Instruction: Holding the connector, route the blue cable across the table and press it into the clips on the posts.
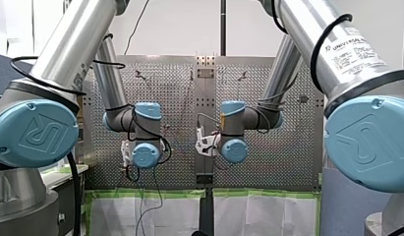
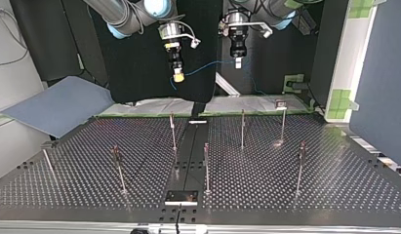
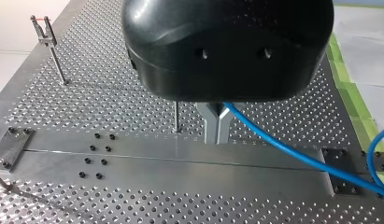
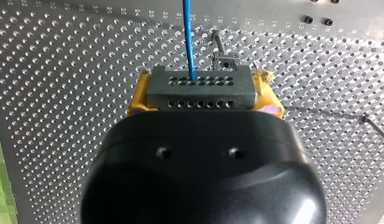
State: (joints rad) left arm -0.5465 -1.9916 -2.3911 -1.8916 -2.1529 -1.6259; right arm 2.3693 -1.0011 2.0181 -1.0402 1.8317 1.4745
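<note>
Both grippers hang high above the perforated table (image 2: 334, 180). My right gripper (image 2: 178, 75), at the top view's left, is shut with its yellow pads (image 4: 138, 95) on a grey connector block (image 4: 201, 91). The blue cable (image 4: 187, 37) leaves the block's face. It runs slack through the air (image 2: 208, 65) to my left gripper (image 2: 238, 62). That gripper's metal fingers (image 3: 216, 126) are shut on the cable, which trails away beside them (image 3: 297, 154). Several thin posts with clips stand on the table below, such as two near the middle (image 2: 172, 131) (image 2: 242, 127).
More clip posts stand toward the table's edges (image 2: 119, 168) (image 2: 300, 165) (image 2: 282, 119) (image 2: 48, 158). A smooth metal strip (image 3: 180, 158) runs down the table's middle. A grey board (image 2: 56, 107) leans at the top view's left. Green-taped sheeting (image 1: 155, 211) hangs past the table's edge.
</note>
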